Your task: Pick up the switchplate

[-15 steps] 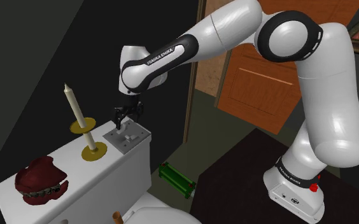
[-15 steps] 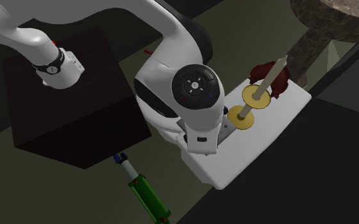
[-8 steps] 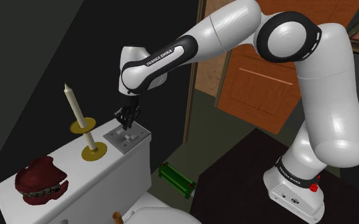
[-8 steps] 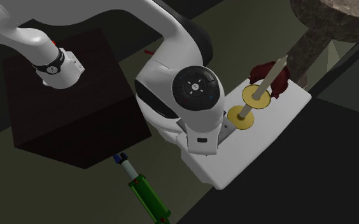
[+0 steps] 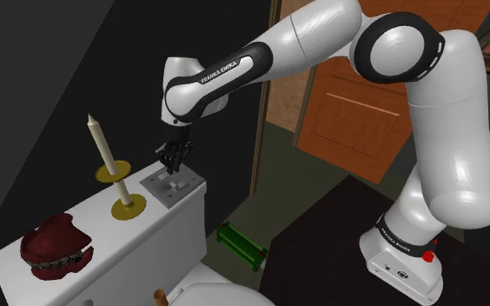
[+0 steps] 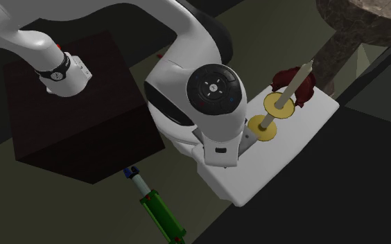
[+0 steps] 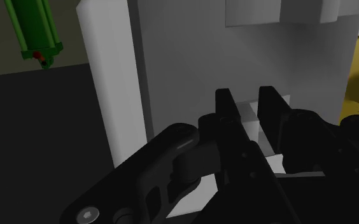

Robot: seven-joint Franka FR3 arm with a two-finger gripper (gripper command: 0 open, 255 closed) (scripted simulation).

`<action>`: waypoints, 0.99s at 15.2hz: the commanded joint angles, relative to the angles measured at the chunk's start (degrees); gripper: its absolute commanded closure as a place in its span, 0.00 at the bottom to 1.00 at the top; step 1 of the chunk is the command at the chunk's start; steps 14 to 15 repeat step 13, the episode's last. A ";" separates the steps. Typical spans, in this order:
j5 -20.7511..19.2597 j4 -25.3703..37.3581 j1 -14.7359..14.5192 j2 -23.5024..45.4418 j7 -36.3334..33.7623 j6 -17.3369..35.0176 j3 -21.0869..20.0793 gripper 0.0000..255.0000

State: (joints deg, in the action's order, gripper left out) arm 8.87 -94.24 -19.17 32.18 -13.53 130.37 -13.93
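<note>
**Switchplate: pinched by the toggle, candle close by**

The switchplate [image 5: 173,185] is a flat grey plate with a raised toggle. It is on or just over the white tank lid [image 5: 78,236], at the lid's end on the shoulder view's right. We judge it light, stiff and smooth. When it lies flat, its edges give no purchase, so the toggle is the only sensible hold.

The gripper [image 5: 174,167] points straight down onto it. In the wrist view the fingers [image 7: 225,108] are drawn in close on a pale piece between them, which we read as the toggle. The contact patch is small, so the plate may swing or slip if we lift fast. We cannot tell from these angles whether the plate has left the lid.

Around it:
- The candle [image 5: 101,143] in its yellow holder [image 5: 127,207] stands near the plate on the shoulder view's left. It is tall and likely tippy, the main hazard for the wrist.
- A dark red object [image 5: 56,248] sits at the lid's far end, well apart.
- A green cylinder [image 5: 241,245] lies on the floor below, out of the way.
- A brown door [image 5: 356,113] stands behind the arm and is no issue.

A straight-up lift looks unobstructed.
</note>
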 commanded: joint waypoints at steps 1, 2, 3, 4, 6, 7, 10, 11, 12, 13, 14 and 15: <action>0.01 0.48 0.01 -0.70 -0.25 -1.13 -0.05 1.00; 0.02 0.66 0.04 -1.10 -0.35 -1.69 -0.07 1.00; 0.03 0.90 0.07 -1.45 -0.46 -2.28 -0.09 1.00; 0.04 1.14 0.10 -1.82 -0.57 -2.87 -0.11 1.00; 0.05 1.65 0.14 -2.53 -0.79 -4.05 -0.15 1.00; 0.06 1.92 0.17 -2.86 -0.90 -4.65 -0.17 1.00; 0.07 2.83 0.23 -3.82 -1.24 -6.47 -0.22 1.00; 0.07 3.16 0.25 -4.12 -1.36 -7.09 -0.24 1.00; 0.07 3.21 0.25 -4.17 -1.37 -7.18 -0.24 1.00; 0.07 3.21 0.25 -4.17 -1.37 -7.19 -0.24 1.00; 0.07 3.21 0.25 -4.17 -1.37 -7.19 -0.24 1.00; 0.07 3.21 0.25 -4.17 -1.37 -7.19 -0.24 1.00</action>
